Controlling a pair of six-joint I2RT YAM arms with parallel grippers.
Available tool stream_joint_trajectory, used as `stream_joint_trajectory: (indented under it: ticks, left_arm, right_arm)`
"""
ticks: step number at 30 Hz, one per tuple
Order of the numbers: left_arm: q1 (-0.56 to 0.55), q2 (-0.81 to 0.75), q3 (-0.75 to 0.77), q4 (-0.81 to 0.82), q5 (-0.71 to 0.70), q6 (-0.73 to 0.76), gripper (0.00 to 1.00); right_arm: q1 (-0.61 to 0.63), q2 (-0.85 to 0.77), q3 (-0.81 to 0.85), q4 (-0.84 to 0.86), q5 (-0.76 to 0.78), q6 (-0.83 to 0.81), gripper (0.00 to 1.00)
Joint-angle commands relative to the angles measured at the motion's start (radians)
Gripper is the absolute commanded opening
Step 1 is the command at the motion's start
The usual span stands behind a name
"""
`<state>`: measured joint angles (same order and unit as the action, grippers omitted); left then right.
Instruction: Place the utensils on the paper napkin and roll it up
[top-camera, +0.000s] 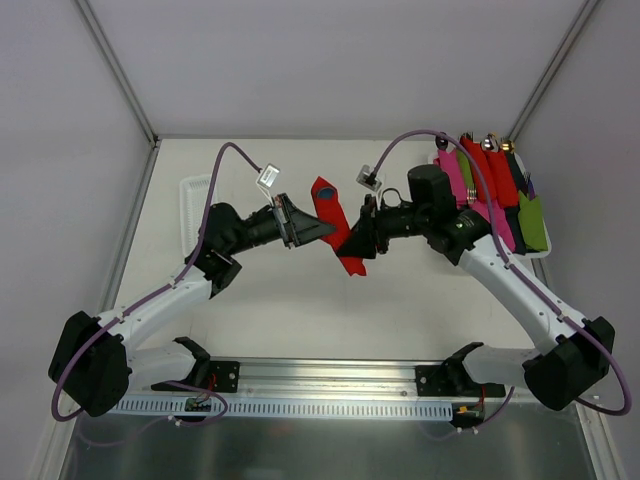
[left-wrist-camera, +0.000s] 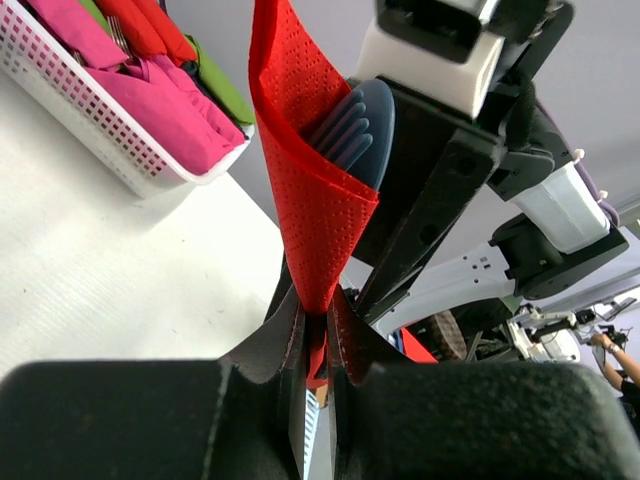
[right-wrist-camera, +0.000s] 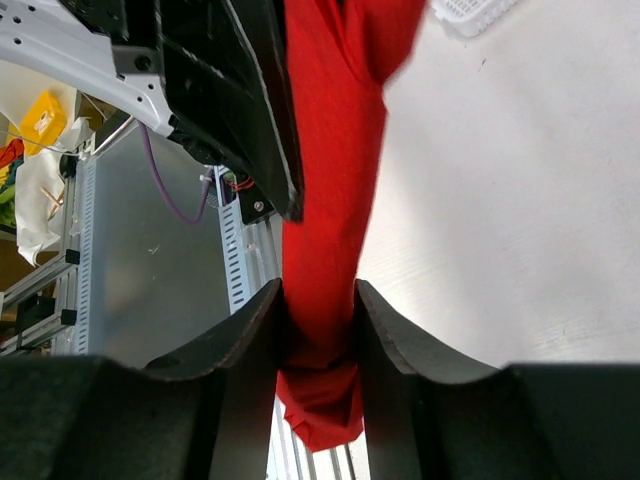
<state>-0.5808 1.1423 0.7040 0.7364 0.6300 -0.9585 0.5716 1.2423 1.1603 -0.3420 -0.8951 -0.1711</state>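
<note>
The red paper napkin (top-camera: 333, 222) is rolled into a tube and held above the table between both grippers. In the left wrist view the napkin (left-wrist-camera: 315, 200) forms a cone, and blue-grey utensils (left-wrist-camera: 355, 125) poke out of its open top. My left gripper (left-wrist-camera: 318, 308) is shut on the middle of the roll; it also shows in the top view (top-camera: 322, 232). My right gripper (right-wrist-camera: 320, 325) is opening around the napkin (right-wrist-camera: 325, 240) near its lower end, and a crumpled tip sticks out past the jaws. It shows in the top view too (top-camera: 355, 243).
A white basket (top-camera: 541, 254) at the far right holds several rolled pink, red and green bundles (top-camera: 490, 185); it also shows in the left wrist view (left-wrist-camera: 95, 125). A white tray (top-camera: 193, 196) lies at the far left. The grippers nearly touch.
</note>
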Motion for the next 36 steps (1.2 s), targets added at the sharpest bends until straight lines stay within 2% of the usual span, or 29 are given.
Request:
stream_joint_trajectory:
  ticks: [1, 7, 11, 12, 15, 19, 25, 36]
  left_arm:
    - [0.050, -0.052, 0.012, 0.181, -0.104, -0.016, 0.00]
    - [0.076, -0.064, 0.012, 0.179, -0.102, -0.020, 0.00]
    - [0.078, -0.053, 0.020, 0.185, -0.092, -0.023, 0.00]
    - [0.078, -0.050, 0.020, 0.185, -0.092, -0.023, 0.00]
    - [0.078, -0.044, 0.022, 0.185, -0.079, -0.023, 0.00]
    - [0.078, -0.035, 0.028, 0.187, -0.052, -0.025, 0.00]
    - [0.078, -0.027, 0.054, 0.166, 0.006, -0.020, 0.00]
    - [0.049, 0.017, 0.086, 0.175, 0.082, -0.029, 0.00]
  right_arm:
    - [-0.015, -0.020, -0.048, -0.186, -0.034, -0.037, 0.38]
    - [-0.035, -0.041, -0.112, -0.241, -0.090, -0.090, 0.32]
    - [-0.047, -0.067, -0.113, -0.305, -0.110, -0.149, 0.41]
    - [-0.052, -0.072, -0.105, -0.325, -0.110, -0.159, 0.53]
    - [-0.088, -0.086, -0.035, -0.357, -0.088, -0.182, 0.66]
    - [-0.148, -0.047, 0.081, -0.358, -0.125, -0.169, 0.66]
    - [-0.170, 0.042, 0.234, -0.336, -0.159, -0.105, 0.65]
    - [-0.154, 0.124, 0.271, -0.128, -0.211, 0.114, 0.67]
